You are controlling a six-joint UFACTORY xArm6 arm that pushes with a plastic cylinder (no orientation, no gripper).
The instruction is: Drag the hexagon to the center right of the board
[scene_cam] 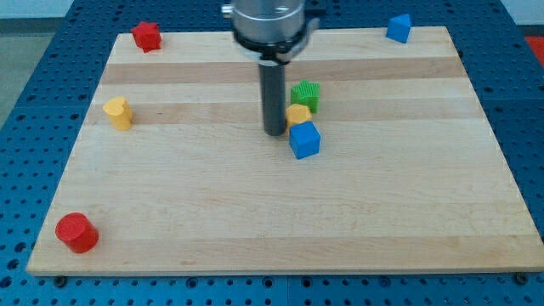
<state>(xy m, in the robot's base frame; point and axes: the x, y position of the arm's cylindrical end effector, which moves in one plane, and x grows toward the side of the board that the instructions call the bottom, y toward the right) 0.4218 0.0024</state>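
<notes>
A pale wooden board (255, 212) fills most of the view, lying on a blue perforated table (34, 51) that shows around its edges. The board is made of lengthwise planks, with slightly darker strips running left to right.

The next largest thing is the arm's round grey and black end piece (269, 25), coming in from the far edge at the middle. From it a straight dark rod (274, 93) hangs down to the board. There are no jaws here to be apart or together: the rod simply ends in my tip (274, 133), which sits a little far of the board's middle.

Just to the right of my tip lies a tight cluster of three blocks. The blue cube (304, 139) is the nearest of the three, just right of my tip and close beside it. The green block (305, 94), ridged like a star, is the farthest. Between them, touching or nearly touching the rod's right side, is the small yellow-orange hexagon (298, 114), partly hidden by the blue cube, so its shape is only roughly readable. It lies about at the board's centre, well short of the right edge.

The other blocks are well apart. A red cylinder (76, 233) stands in the near left corner. A red star-like block (146, 36) sits at the far left corner. A yellow block (119, 112) of rounded shape lies by the left edge. A blue block (398, 28), pointed at its top, sits near the far right corner.
</notes>
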